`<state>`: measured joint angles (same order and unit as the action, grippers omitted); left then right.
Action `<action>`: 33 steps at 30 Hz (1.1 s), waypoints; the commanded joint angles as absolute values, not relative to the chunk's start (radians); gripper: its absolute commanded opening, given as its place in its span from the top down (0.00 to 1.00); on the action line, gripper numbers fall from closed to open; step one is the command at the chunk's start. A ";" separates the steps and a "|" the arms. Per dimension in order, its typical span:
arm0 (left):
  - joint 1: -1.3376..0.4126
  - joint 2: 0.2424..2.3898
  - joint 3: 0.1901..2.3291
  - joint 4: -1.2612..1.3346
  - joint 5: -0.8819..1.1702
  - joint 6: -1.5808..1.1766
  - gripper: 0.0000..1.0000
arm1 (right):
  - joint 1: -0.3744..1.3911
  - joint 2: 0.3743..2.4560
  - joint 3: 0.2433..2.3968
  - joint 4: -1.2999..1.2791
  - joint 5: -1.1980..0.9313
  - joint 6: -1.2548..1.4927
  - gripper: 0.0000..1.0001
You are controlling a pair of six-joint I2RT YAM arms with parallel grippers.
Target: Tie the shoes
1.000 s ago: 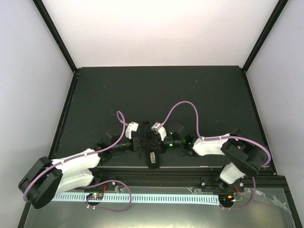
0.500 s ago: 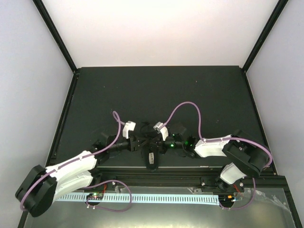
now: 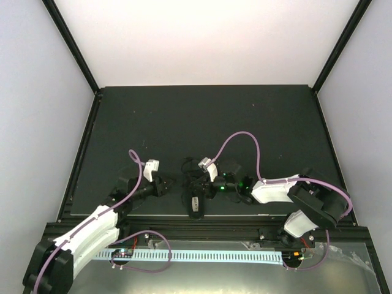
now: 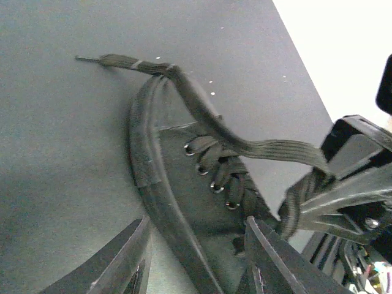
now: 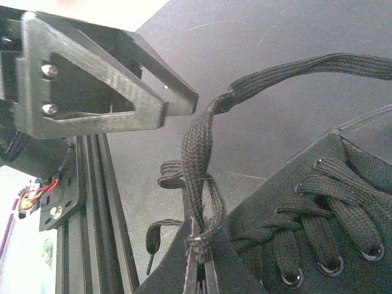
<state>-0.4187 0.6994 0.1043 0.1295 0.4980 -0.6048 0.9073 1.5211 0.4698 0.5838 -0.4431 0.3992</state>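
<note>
While the overhead view shows only the black shoe lying near the counter's front edge between the arms, the right wrist view reveals the right pincer clamped on a lace; the left wrist view shows the left pincer spread apart beside the sole.

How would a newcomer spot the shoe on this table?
Look at the dark table's near edge, between the two arm bases. The shoe lies there, small, narrow, black. Unlike the black left tool and right tool beside it, it shows a pale patch and thin laces.
</note>
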 commanded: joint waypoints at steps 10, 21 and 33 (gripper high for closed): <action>-0.391 1.083 0.257 0.228 0.736 -0.386 0.58 | 0.901 1.503 0.480 0.627 -0.443 0.391 0.98; -0.395 1.194 0.281 0.351 0.912 -0.353 0.56 | 0.901 1.503 0.494 0.606 -0.427 0.388 0.98; -0.418 1.268 0.311 0.357 0.929 -0.341 0.59 | 0.901 1.507 0.503 0.600 -0.436 0.389 0.98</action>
